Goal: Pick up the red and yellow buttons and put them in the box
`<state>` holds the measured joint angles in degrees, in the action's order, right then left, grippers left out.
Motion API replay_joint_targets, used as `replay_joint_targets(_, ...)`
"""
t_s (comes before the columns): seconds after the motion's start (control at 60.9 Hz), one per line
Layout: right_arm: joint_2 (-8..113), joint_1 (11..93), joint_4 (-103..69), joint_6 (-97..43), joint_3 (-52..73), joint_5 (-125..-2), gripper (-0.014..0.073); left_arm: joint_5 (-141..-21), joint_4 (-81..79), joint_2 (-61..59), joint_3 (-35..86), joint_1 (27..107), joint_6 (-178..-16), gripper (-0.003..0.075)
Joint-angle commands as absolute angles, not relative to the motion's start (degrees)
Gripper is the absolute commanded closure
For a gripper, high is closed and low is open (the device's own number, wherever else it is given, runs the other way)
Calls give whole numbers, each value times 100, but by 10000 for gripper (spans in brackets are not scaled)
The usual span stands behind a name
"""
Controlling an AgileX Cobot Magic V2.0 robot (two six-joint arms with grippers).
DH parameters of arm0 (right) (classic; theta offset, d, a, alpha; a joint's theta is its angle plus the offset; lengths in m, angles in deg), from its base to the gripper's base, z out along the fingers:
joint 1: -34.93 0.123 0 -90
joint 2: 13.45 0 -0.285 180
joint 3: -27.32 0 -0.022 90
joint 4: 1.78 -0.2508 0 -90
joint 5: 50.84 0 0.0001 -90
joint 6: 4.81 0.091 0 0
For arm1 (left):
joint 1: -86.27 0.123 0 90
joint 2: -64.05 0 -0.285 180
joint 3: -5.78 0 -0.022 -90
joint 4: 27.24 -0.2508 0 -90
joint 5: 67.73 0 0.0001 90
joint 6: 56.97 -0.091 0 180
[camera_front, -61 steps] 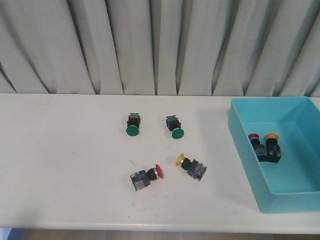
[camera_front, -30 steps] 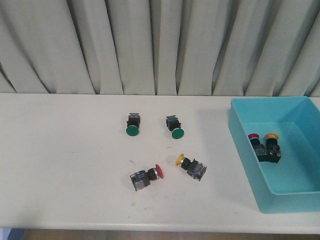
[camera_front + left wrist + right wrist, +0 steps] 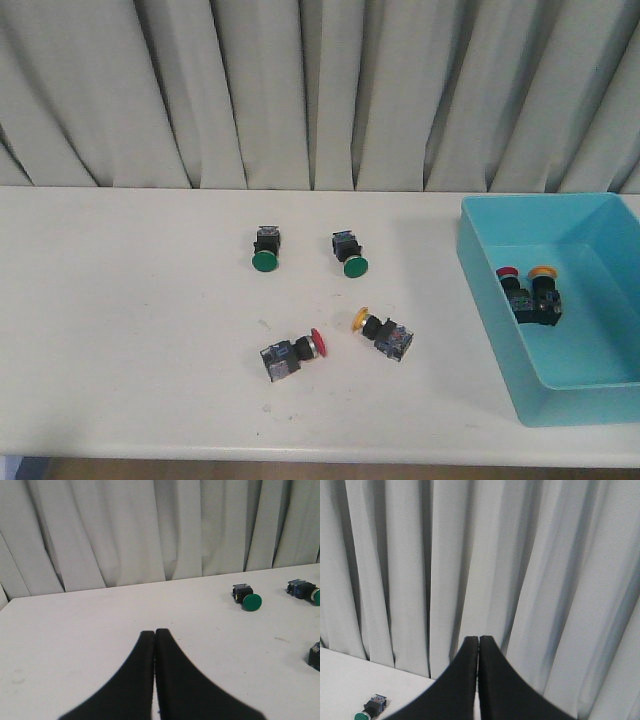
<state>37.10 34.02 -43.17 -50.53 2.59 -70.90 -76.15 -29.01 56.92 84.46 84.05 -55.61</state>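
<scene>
Two task switches lie loose on the white table (image 3: 120, 330): the red button (image 3: 293, 353) near the front edge, on its side with the red cap pointing right and slightly far, its blocky body trailing to the left; and the yellow button (image 3: 383, 332) just to its right, cap toward the far left and body running to the near right. The two are close but apart, with a clear gap between the caps. The box (image 3: 480, 260) stands at the right, well apart from both, and already holds one red-capped and one yellow-capped switch side by side near its left wall. Two green buttons (image 3: 263, 247) sit farther back and are no part of the job. Neither arm shows in the front view. The left gripper (image 3: 155, 632) has its fingers pressed together with nothing between them, held well above table height and pointing nearly level; from it the switches lie off to the right. The right gripper (image 3: 478, 639) is likewise closed and empty, aimed mostly at the curtain (image 3: 485, 555). Judging by layout, the yellow button is nearer the box and the right arm's side, the red one more central. Bare table surrounds both, so fingers should straddle each body across its long axis
</scene>
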Motion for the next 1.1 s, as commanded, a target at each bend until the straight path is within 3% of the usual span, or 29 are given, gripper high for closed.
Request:
replay_joint_targets(0.0, 3707, 3392, -4426, -5070, 393, -6740, 601, -7212, -2841, 5775, 8721, 8348, -5554, 727)
replay_joint_targets(0.312, 3707, 3392, -4120, -4854, 393, -6570, 601, -7212, -2841, 5775, 8721, 8348, -5554, 727)
replay_joint_targets(0.525, 3462, 3398, -897, -1467, -433, -5552, 601, -7212, -2841, 5770, 8721, 8348, -5554, 727)
replay_joint_targets(0.64, 3165, 3398, 290, -481, -1226, -4859, 601, -7212, -2841, 5770, 8721, 8348, -5554, 727)
replay_joint_targets(1.084, 807, 3398, 378, -263, -3951, -4906, 601, -7212, -2841, 5770, 8721, 8348, -5554, 727)
